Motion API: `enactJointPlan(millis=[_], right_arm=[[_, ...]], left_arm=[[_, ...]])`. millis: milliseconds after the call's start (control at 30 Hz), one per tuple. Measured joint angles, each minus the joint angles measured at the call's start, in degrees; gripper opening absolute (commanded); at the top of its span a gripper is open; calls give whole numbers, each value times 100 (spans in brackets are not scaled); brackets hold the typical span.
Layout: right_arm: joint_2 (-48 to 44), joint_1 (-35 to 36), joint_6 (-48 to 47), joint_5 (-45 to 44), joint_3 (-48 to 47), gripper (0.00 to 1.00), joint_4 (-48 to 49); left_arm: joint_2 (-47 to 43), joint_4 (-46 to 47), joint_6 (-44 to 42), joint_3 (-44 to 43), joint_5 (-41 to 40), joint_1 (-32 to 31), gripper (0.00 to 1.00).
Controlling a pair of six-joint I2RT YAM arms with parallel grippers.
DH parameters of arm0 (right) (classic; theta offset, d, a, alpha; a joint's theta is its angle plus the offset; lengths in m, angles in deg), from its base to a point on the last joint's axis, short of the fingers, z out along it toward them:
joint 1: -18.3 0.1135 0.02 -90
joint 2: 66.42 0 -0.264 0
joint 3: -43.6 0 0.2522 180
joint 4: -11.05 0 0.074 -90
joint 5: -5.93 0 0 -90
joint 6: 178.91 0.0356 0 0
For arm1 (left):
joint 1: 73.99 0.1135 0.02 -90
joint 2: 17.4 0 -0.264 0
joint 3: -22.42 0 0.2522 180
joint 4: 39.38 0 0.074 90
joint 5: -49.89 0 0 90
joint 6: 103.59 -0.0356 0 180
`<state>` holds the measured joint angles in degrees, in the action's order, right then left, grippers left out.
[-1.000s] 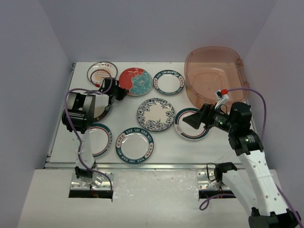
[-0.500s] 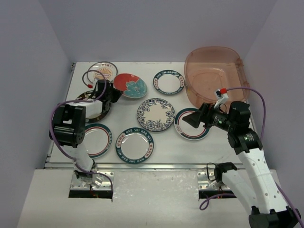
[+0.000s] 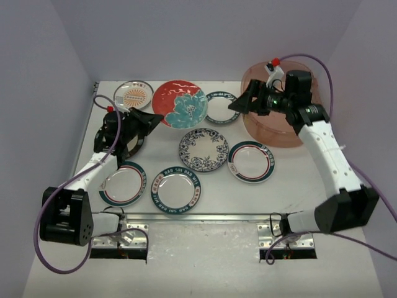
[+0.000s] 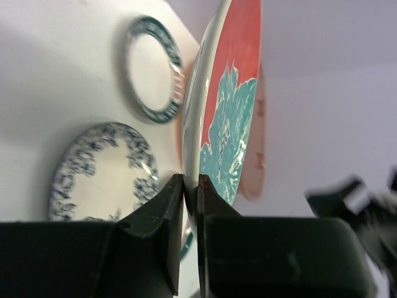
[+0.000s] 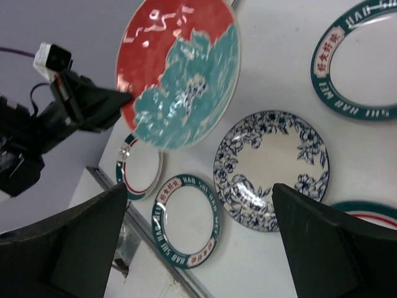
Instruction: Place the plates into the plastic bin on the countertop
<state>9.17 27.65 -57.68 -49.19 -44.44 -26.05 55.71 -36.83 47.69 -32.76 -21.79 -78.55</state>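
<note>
Two hands aloft, left hand [image 3: 153, 118] clamped on tilted red-teal plate [image 3: 183, 103], right hand [image 3: 239, 104] wide open.

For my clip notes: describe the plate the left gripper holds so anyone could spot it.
On the white countertop, look along the far row, left of the plastic bin. The left gripper holds the red-teal plate lifted; it alone is red with a teal flower.

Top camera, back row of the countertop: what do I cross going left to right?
orange sunburst plate → red-teal plate, pinched by its edge in the left end effector → green-rimmed plate → plastic bin
</note>
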Motion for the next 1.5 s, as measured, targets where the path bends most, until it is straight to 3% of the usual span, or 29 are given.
enactJointPlan(millis=[133, 167, 267, 333, 400, 467, 500, 533, 567, 633, 667, 833, 1000, 1100, 1200, 1500], right_arm=[[1320, 62, -166, 60, -1043, 98, -123], [1547, 82, -178, 98, -1130, 94, -113], [1990, 244, -211, 167, -1169, 70, -280], [2204, 373, -222, 283, -1200, 48, -345], [2293, 485, -152, 482, -1164, 43, -328], [2253, 555, -2, 759, -1000, 5, -137], [2225, 565, 68, 890, -923, 0, -32], [2204, 563, 188, 1053, -853, 0, 91], [2189, 546, 349, 1215, -810, 0, 181], [2133, 497, 506, 1332, -730, 0, 330], [2086, 483, 514, 1304, -677, 0, 349], [1806, 139, 572, 816, -523, 0, -22], [1253, -1484, 970, -247, -470, 0, -361], [777, -2409, 1404, -1493, -237, 0, -208], [417, -2726, 1876, -2829, 115, 0, -68], [484, -2132, 3262, -4293, 1166, 0, 276]], left_arm=[[-402, 526, 295, 372, 997, -31, 0], [-432, 630, 377, 443, 1224, -45, 0], [-454, 768, 537, 601, 1702, -148, 0], [-454, 789, 620, 667, 1937, -208, 0], [-456, 795, 676, 677, 2120, -249, 0], [-456, 866, 720, 677, 2242, -266, 0], [-456, 918, 742, 677, 2285, -270, 0], [-456, 955, 749, 678, 2311, -279, 1], [-452, 959, 738, 679, 2323, -289, 14], [-445, 1008, 717, 661, 2335, -290, 81], [-445, 995, 679, 605, 2348, -294, 99], [-555, -640, -471, -772, 1711, -314, 100], [-1282, -2001, -1895, -1637, 421, -312, 100], [-1593, -2479, -2526, -1545, 8, -312, 100], [-1663, -2744, -2917, -1136, -67, -312, 100], [-1578, -3373, -3282, 72, 365, -312, 100]])
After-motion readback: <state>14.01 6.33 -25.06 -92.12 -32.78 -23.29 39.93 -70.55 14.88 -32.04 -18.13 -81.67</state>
